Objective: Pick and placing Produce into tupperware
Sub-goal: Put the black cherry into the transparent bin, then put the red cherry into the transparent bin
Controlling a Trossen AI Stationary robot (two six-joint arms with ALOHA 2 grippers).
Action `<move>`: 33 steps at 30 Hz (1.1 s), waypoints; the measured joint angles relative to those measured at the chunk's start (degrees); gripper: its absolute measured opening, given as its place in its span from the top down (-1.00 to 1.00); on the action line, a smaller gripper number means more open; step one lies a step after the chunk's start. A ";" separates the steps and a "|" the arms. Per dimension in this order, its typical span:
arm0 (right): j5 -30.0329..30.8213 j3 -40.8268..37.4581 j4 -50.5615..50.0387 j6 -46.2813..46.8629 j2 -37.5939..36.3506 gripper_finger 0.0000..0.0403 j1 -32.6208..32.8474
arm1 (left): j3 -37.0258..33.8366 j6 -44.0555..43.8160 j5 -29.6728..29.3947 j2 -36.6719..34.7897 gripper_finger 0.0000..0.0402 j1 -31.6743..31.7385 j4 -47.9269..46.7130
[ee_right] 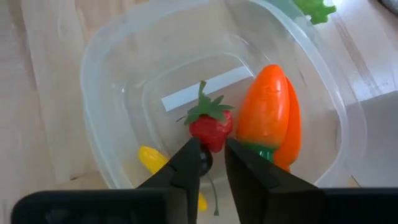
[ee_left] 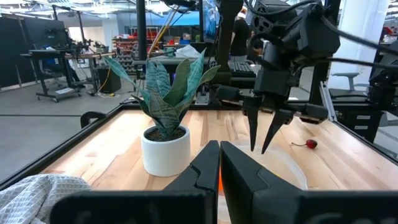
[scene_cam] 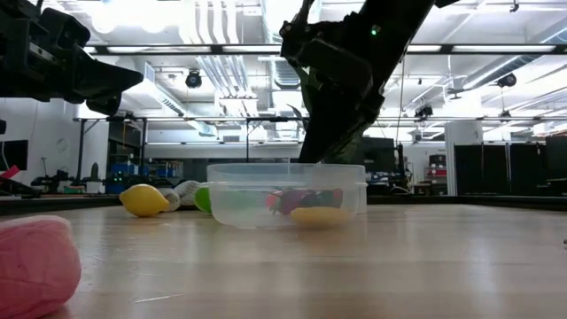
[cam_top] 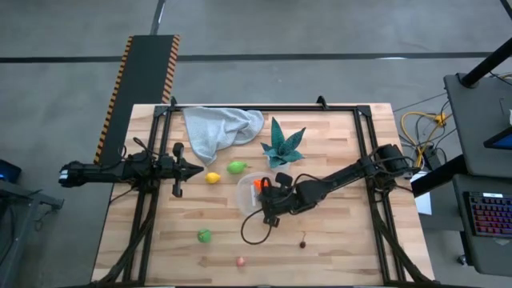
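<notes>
**Right gripper over tupperware, produce partly loaded**

Landmark: the tupperware point(cam_top: 250, 190), clear and round, sat near table centre, just in front of the teal plant point(cam_top: 282, 144) in its white pot point(ee_left: 165, 149).

Right gripper point(cam_top: 270, 210) hung directly above the tupperware, tips pointing down into it. Fingers were narrow, a small gap between them, nothing clamped. In the right wrist view a small dark bit point(ee_right: 206, 160) with a thin stem lay at the fingertips; could not tell if it touched them. From the left wrist view the same gripper point(ee_left: 264, 134) showed its two pointed fingers slightly apart over the container rim.

Inside the tupperware: red strawberry point(ee_right: 210, 127) with green leaves, orange carrot point(ee_right: 270, 115) just beside it, and a yellow piece point(ee_right: 154, 160) by the wall.

Outside the tupperware: yellow lemon point(cam_top: 213, 178) and green piece point(cam_top: 237, 167) just to its left, toward the left arm; second green piece point(cam_top: 205, 235) and pink bit point(cam_top: 240, 261) well apart at the table's front side; dark cherry point(cam_top: 303, 243) in front, to the right.

Left gripper point(cam_top: 192, 169) waited left of the lemon, raised, fingers pressed together, empty. Grey-blue cloth point(cam_top: 218, 128) lay behind the lemon, beside the plant.
</notes>
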 joint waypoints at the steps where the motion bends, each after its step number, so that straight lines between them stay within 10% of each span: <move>1: -0.05 0.00 0.07 0.02 -0.39 0.60 0.19 | 0.00 0.00 0.00 0.00 1.00 0.00 0.00; 17: 1.56 -0.21 -5.09 16.03 -13.11 0.29 20.12 | 0.01 -0.01 0.01 -0.01 1.00 -0.01 -0.08; 23: 10.85 -0.31 -8.73 25.14 -8.26 0.29 28.34 | 0.00 -0.09 0.01 0.00 1.00 0.00 -0.15; 33: 7.17 -0.41 -9.19 26.20 3.08 0.29 29.75 | 0.00 1.44 -0.02 -0.03 1.00 0.00 -0.07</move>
